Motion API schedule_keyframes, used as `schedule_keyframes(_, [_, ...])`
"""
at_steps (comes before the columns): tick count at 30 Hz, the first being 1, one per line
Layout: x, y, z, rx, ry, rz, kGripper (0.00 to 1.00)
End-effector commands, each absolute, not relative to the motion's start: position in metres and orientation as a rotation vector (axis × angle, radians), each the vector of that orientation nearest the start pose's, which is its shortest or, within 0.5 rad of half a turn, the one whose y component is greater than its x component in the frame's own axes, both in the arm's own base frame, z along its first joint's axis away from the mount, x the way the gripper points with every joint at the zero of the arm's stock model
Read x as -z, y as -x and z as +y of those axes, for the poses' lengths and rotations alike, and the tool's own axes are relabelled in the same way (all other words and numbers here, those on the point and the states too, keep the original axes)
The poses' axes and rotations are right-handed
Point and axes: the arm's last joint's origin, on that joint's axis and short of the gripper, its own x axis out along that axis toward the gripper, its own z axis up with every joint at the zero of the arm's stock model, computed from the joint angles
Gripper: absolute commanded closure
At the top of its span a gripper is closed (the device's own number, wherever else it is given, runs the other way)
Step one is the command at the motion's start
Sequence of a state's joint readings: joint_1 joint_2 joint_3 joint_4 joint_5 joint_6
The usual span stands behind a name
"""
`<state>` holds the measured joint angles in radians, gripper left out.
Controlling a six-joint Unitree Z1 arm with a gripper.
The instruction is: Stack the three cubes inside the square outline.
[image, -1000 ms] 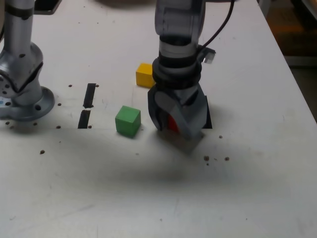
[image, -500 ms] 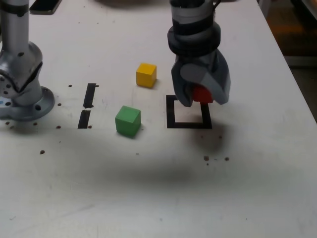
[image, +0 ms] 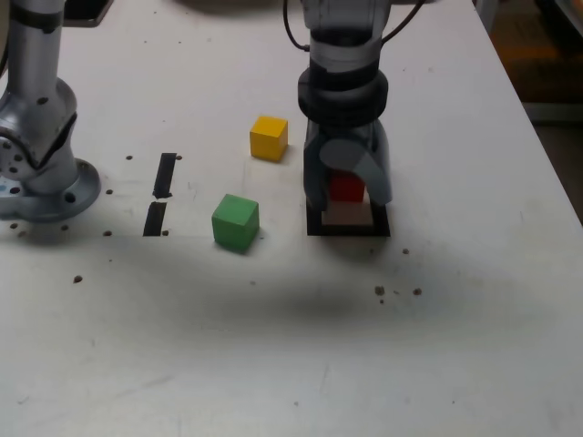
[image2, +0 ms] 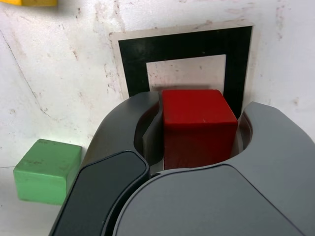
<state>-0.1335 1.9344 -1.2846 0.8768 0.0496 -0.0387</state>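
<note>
Placing the first block: small matte red cube (image2: 197, 125) pinched between grey jaws of the gripper (image: 347, 188), hanging just above the black tape square outline (image: 314, 221), not yet seated by the look of the exterior view. Matte green cube (image: 236, 221) and matte yellow cube (image: 269, 137) resting on the white counter (image: 273, 346), apart from the outline, to the left. Next, probably: lower squarely into the white centre, then spread jaws.
</note>
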Motion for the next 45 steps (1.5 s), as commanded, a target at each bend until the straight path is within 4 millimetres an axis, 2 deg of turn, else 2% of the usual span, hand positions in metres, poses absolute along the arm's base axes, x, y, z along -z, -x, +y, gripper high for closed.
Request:
schedule_keyframes(1, [-0.222, -0.335, -0.042, 0.034, -0.107, 1.524, 0.92])
schedule_keyframes(6, [-0.216, -0.334, -0.042, 0.036, -0.104, 1.529, 0.84])
schedule_keyframes(9, [-0.212, -0.331, -0.042, 0.044, -0.093, 1.547, 0.70])
schedule_keyframes(14, [-0.206, -0.329, -0.044, 0.069, -0.060, 1.548, 0.31])
schedule_keyframes(17, [-0.204, -0.330, -0.045, 0.078, -0.051, 1.531, 0.18])
schedule_keyframes(25, [-0.205, -0.333, -0.045, 0.082, -0.051, 1.484, 0.12])
schedule_keyframes(30, [-0.215, -0.326, -0.042, 0.078, -0.074, 1.489, 0.09])
schedule_keyframes(35, [-0.242, -0.307, -0.037, 0.039, -0.103, 1.489, 0.08])
schedule_keyframes(42, [-0.301, -0.266, -0.024, -0.041, -0.199, 1.499, 0.08])
schedule_keyframes(45, [-0.313, -0.250, -0.013, -0.040, -0.244, 1.541, 0.07])
